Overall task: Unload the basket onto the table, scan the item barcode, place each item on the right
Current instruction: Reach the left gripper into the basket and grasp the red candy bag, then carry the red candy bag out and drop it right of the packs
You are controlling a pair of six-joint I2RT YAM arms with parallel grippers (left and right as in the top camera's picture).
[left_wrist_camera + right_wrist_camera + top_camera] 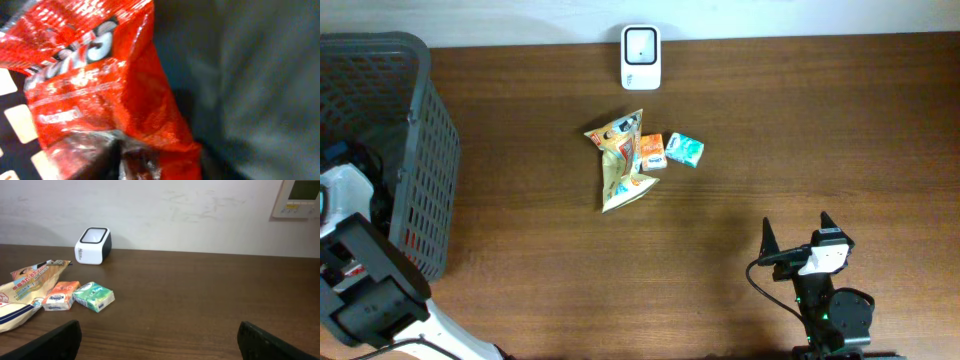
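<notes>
A red foil snack bag (100, 85) fills the left wrist view, lying inside the dark mesh basket (415, 150). My left gripper (135, 162) is at the bag's lower end, its blurred dark jaws closing on the crumpled foil. In the overhead view that gripper is seen reaching into the basket. The white barcode scanner (641, 57) stands at the table's far edge, also visible as the scanner (93, 245) in the right wrist view. My right gripper (797, 224) is raised near the front right, open and holding nothing, and its gripper (160, 340) faces bare wood.
A yellow snack bag (620, 160), an orange pack (652, 151) and a green pack (685, 150) lie together in front of the scanner. The basket's mesh wall (10, 107) is close to the right of the red bag. The left arm's base (360, 290) stands at the front left.
</notes>
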